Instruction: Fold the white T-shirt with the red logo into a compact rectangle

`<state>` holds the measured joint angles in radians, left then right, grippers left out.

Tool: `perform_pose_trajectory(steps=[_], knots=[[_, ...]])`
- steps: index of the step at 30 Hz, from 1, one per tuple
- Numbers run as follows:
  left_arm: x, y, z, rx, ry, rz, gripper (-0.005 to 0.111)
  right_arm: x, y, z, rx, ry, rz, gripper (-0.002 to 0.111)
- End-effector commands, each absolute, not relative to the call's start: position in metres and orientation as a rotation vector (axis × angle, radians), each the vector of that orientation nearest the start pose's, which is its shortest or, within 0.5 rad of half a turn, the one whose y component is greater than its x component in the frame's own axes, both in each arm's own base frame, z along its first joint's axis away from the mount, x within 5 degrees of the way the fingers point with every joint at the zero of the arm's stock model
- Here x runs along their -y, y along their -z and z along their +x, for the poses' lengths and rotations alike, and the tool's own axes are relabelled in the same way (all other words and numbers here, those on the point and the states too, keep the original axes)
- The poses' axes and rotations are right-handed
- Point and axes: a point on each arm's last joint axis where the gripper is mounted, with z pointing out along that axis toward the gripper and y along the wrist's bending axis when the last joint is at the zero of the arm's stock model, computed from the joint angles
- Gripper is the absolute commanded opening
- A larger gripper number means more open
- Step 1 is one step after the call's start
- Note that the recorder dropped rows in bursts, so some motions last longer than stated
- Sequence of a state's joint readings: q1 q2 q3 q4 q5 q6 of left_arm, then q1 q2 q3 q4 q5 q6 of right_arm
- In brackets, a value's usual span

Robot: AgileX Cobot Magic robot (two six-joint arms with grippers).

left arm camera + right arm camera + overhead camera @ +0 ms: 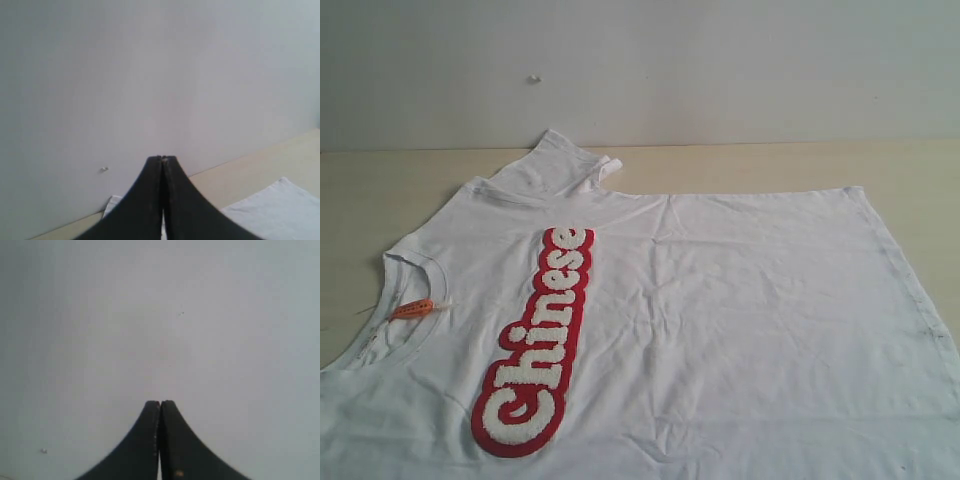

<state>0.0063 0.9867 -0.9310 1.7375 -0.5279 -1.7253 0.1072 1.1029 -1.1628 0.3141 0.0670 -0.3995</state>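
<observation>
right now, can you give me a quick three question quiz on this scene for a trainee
1. True or false: the white T-shirt lies spread open on the table, not yet folded.
2. The red logo reads: A) Chinese B) Champion C) Chicago
3. Fill in: the left end effector and the right end effector are both ____, holding nothing.

Key: 1 true; 2 A; 3 shut

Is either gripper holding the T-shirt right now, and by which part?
Nothing is held. The left gripper and the right gripper are both shut with nothing between their fingers, and the white T-shirt lies spread on the table.
</observation>
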Motion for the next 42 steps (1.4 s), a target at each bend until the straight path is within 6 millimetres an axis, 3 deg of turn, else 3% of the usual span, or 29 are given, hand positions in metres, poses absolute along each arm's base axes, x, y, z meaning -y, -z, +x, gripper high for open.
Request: perform_pose_trajectory(steps=[1,2,4,7,9,11,17,23,26,29,31,33,36,40,42], knots=[[0.048,-0.401,0.250,-1.630,0.401,0.507,0.000,-0.035,-0.439,0.273,-1.574,0.023,-0.254,0.000],[0.050,-0.400,0.261,-1.632,0.405,0.547,0.000,-0.036,-0.432,0.279,-1.608,0.042,-0.290,0.000],[0.050,-0.400,0.278,-1.624,0.396,0.604,0.000,-0.039,-0.407,0.294,-1.705,0.189,-0.521,0.000],[0.047,-0.392,0.300,-1.643,0.433,0.657,0.000,-0.038,-0.361,0.309,-1.830,0.483,-1.111,0.000],[0.046,-0.378,0.310,-1.651,0.442,0.732,0.000,-0.035,-0.326,0.315,-1.930,0.536,-1.454,0.000],[0.046,-0.364,0.321,-1.670,0.432,0.767,0.000,-0.035,-0.301,0.322,-2.025,0.478,-1.574,0.000],[0.044,-0.325,0.348,-1.719,0.406,0.855,0.000,-0.036,-0.262,0.333,-2.156,0.376,-1.683,0.000],[0.041,-0.292,0.363,-1.746,0.324,0.939,0.000,-0.037,-0.252,0.337,-2.183,0.349,-1.700,0.000],[0.035,-0.277,0.368,-1.747,0.191,1.005,0.000,-0.039,-0.253,0.338,-2.176,0.333,-1.663,0.000],[0.020,-0.267,0.374,-1.739,-0.130,1.097,0.000,-0.042,-0.255,0.340,-2.164,0.311,-1.602,0.000],[0.018,-0.263,0.376,-1.746,-0.196,1.111,0.000,-0.042,-0.255,0.340,-2.159,0.314,-1.603,0.000],[0.025,-0.255,0.374,-1.750,-0.209,1.155,0.000,-0.042,-0.255,0.340,-2.159,0.314,-1.603,0.000],[0.053,-0.234,0.360,-1.672,-0.322,1.390,0.000,-0.042,-0.255,0.341,-2.157,0.315,-1.602,0.000],[0.070,-0.229,0.357,-1.668,-0.421,1.438,0.000,-0.042,-0.255,0.341,-2.153,0.318,-1.599,0.000],[0.066,-0.229,0.358,-1.688,-0.494,1.426,0.000,-0.041,-0.255,0.341,-2.146,0.326,-1.613,0.000]])
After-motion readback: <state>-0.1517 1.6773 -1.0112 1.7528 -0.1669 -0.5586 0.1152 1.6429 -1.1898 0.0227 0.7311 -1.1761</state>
